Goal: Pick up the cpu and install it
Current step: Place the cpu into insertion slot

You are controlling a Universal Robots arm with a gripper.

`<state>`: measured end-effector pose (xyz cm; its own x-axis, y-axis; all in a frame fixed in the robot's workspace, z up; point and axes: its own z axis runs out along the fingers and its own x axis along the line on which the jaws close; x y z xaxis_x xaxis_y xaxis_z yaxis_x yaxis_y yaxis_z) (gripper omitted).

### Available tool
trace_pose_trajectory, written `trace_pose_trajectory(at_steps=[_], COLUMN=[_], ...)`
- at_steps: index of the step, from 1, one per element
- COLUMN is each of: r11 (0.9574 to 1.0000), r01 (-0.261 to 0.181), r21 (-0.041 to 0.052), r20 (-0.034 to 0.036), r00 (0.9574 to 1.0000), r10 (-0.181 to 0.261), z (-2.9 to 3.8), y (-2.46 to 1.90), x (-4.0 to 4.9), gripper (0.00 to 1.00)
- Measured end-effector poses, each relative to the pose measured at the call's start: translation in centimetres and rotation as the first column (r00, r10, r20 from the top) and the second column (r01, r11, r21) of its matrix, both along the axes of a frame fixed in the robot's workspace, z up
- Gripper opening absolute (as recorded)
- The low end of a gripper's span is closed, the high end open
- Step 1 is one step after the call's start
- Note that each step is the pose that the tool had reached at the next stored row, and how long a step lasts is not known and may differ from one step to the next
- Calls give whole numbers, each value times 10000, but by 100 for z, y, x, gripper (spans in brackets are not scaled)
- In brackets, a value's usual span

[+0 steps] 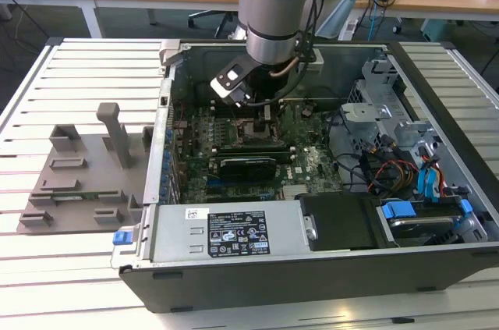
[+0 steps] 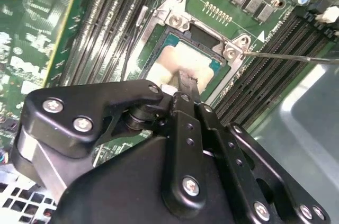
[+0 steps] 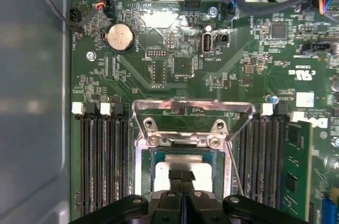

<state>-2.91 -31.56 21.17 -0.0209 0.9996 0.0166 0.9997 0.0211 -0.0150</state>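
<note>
Black linkages of the gripper [image 3: 183, 172] are crowding the foreground in both wrist views. Its two slim fingers [image 2: 186, 83] are pressing together with no gap between them, tips at the pale top of the cpu [image 3: 160, 173]. The cpu is lying flat inside the metal socket frame [image 3: 142, 144], its near edge hidden under the gripper's body. Whether the tips are touching it or hanging just above is impossible to tell.

A hinged metal plate [image 3: 193, 108] is standing raised at one end of the socket, and a thin wire lever [image 2: 288, 56] is jutting out from its side. Memory slots [image 3: 100, 166] are flanking the socket on both sides, and a coin battery [image 3: 119, 37] is sitting beyond the raised plate.

In the exterior view, the arm [image 1: 277, 2] is reaching down into the open computer case [image 1: 234, 287] and blocking the socket. A long black card [image 1: 248, 165] is lying just beside the socket, and a grey tray [image 1: 78, 166] is sitting outside the case, close beside it.
</note>
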Motion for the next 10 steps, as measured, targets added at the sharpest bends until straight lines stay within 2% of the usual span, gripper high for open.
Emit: trace_pose_trajectory(at_steps=[1,5,7,10], r11=[10000,10000,10000,10000], r01=[0,0,1,0], r21=[-9,-24,-36,-56], r20=[0,0,0,-1], r00=[10000,10000,10000,10000], r10=[0,0,-1,0], z=[47,166,263,367], y=[0,-1,0,-1], x=[0,0,-1,-1], gripper=[11,11,11,11])
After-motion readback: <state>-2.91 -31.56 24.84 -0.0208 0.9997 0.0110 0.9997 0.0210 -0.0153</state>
